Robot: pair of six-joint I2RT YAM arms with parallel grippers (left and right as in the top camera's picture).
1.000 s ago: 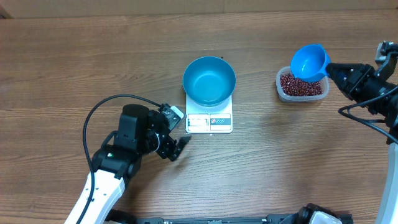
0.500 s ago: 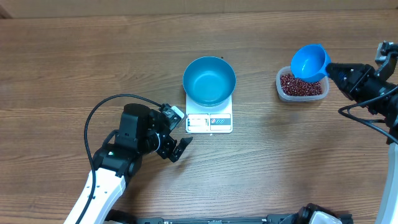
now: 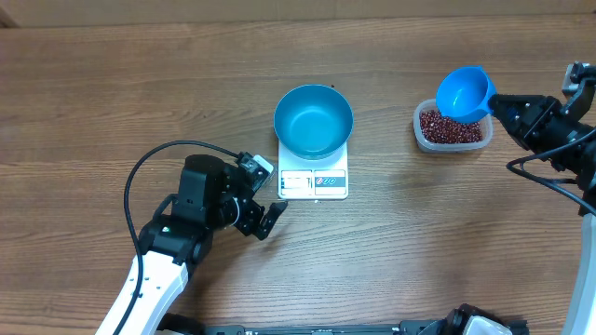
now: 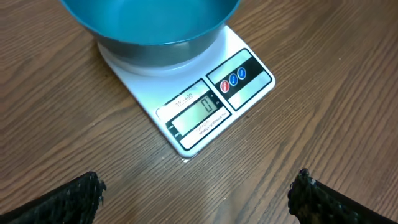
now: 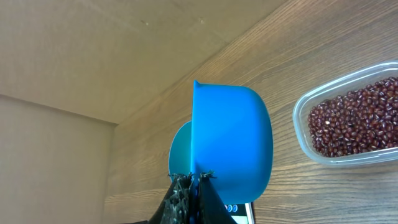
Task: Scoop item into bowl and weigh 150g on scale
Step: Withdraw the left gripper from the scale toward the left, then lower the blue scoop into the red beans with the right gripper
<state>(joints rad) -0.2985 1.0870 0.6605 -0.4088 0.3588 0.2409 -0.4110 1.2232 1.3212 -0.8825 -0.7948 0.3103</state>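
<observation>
The round blue bowl [image 3: 313, 121] stands on the white scale [image 3: 314, 183]; nothing lies in it. In the left wrist view the scale [image 4: 205, 109] shows a zero under the bowl [image 4: 149, 25]. My left gripper [image 3: 264, 216] hangs open over bare wood just in front-left of the scale, fingertips [image 4: 81, 193] far apart around nothing. My right gripper [image 3: 503, 105] is shut on the handle of a small blue scoop [image 3: 463, 93], held above the tub's rim with no beans visible in it. The red-brown beans [image 3: 451, 127] fill a clear tub [image 5: 305, 130].
A black cable [image 3: 149, 163] loops off the left arm over the table. The right arm's body [image 3: 559, 130] stretches in from the right edge. The table's far edge meets a tan wall [image 5: 93, 50].
The left gripper's fingers shifted slightly near the scale's front-left corner. The right arm, scoop, bowl and tub have stayed where they were.
</observation>
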